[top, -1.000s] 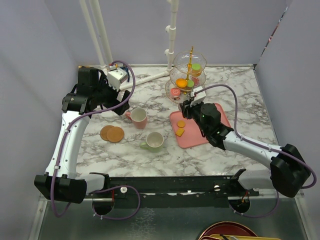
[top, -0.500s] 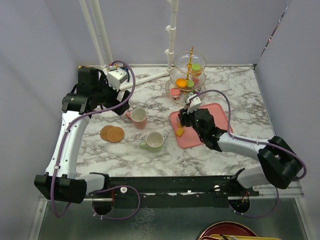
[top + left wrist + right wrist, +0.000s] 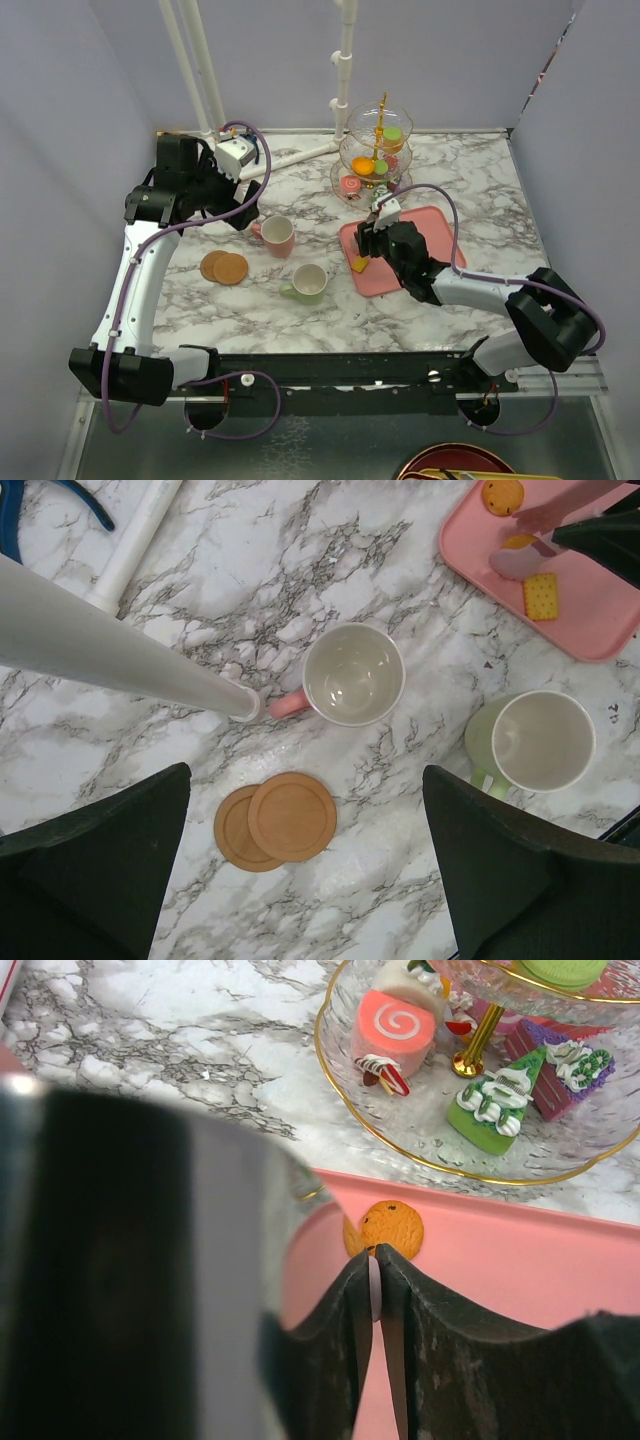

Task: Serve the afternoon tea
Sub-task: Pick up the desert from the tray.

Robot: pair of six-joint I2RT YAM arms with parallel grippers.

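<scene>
Two robot arms reach over a marble table (image 3: 500,200). The left gripper (image 3: 306,768) hangs high above it, jaws spread wide with nothing between them. Directly beneath it lie two round brown coasters (image 3: 292,815), one overlapping the other. Just beyond the coasters, ahead of the gripper, a pink mug (image 3: 352,675) stands upright. A pale green mug (image 3: 540,742) stands upright off to the side of the gripper's right finger. Both mugs look empty.

The right gripper (image 3: 376,1260) sits low over a flat pink tray (image 3: 520,1260). Its own camera shows the fingertips close together, but heavy blur fills the left of that view. The other arm's camera shows the tips only as a smear, so whether it is released or clenched cannot be told. A round biscuit (image 3: 392,1228) lies on the tray right at the fingertips, and a square cracker (image 3: 541,595) lies on the tray just beside the gripper.

Ahead of the gripper, past the tray's far edge, is a clear glass three-tier stand (image 3: 420,1125) with a gold stem. Its bottom tier holds a pink swirl cake (image 3: 395,1030) and a green wedge cake (image 3: 490,1110).
</scene>
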